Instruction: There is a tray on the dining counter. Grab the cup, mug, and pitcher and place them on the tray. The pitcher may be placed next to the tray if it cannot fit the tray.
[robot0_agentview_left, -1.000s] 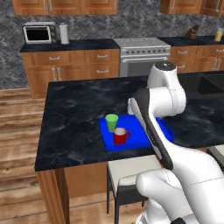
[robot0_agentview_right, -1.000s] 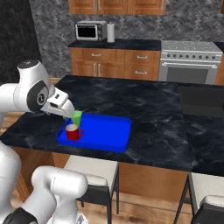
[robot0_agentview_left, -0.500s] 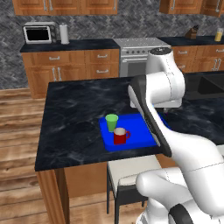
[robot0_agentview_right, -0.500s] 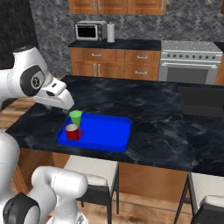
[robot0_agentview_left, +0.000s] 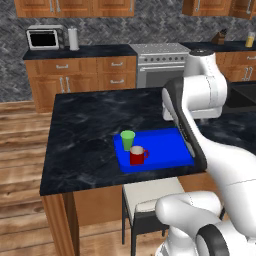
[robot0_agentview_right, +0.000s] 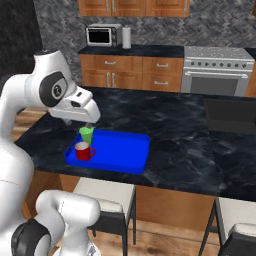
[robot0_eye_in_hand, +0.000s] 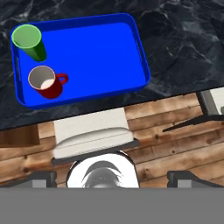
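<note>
Hand view looks down on the tray (robot0_eye_in_hand: 100, 52) near the edge of the counter (robot0_eye_in_hand: 183, 48), with the cup (robot0_eye_in_hand: 29, 41) and the mug (robot0_eye_in_hand: 46, 82) both standing upright in it at one end, close together but apart. The gripper (robot0_eye_in_hand: 109, 179) hangs above the counter edge with its fingers spread wide and nothing between them. A stool (robot0_eye_in_hand: 92, 133) sits below the counter edge.

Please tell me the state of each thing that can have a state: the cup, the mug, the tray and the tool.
cup: upright on the tray, in one corner, empty.
mug: upright on the tray beside the cup, apart from it, empty.
tray: flat on the dining counter near its edge, most of its floor bare.
tool: open, holding nothing, raised above the tray's near side.
</note>
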